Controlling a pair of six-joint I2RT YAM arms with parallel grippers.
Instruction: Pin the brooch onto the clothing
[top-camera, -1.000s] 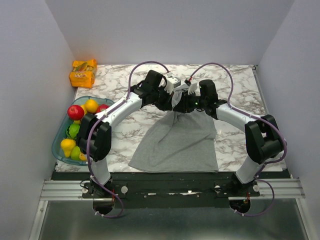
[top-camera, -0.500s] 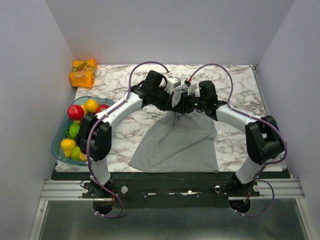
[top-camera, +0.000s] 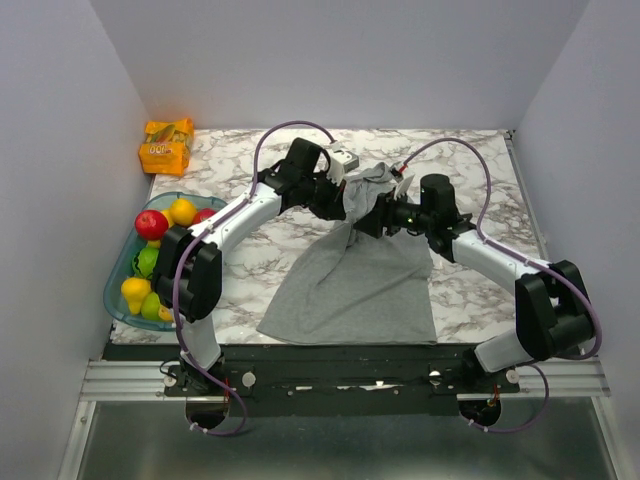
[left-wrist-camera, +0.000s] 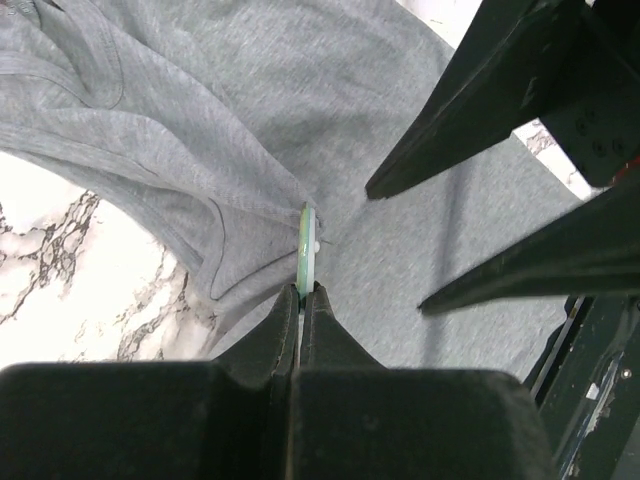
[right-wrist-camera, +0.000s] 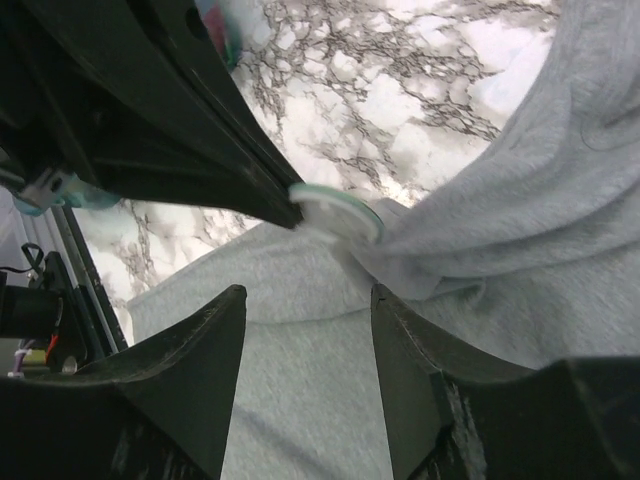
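the clothing (top-camera: 350, 285) lies on the marble desk (top-camera: 480, 160) with its long axis running from the near edge toward the far side. its hem is flat and spread wide at the near end, and its strap end is lifted and bunched at the far end. the brooch (left-wrist-camera: 307, 240) is at that raised far end of the clothing, up off the desk. the left fingers (left-wrist-camera: 303, 300) are pressed together on its lower rim. from the left wrist it shows edge-on, a thin pale green-rimmed disc standing in line with the fingers, with a small white stud poking out to one side. grey knit puckers against it and touches it there; whether the pin passes through the cloth cannot be told. from the right wrist its pale round face points down toward the cloth. the right fingers (right-wrist-camera: 222, 330) stand apart with nothing between them, just beside the brooch and over the clothing. a bowl of fruit (top-camera: 118, 290) sits well left of the clothing, and an orange snack pack (top-camera: 166, 146) lies beyond it, at the far left.
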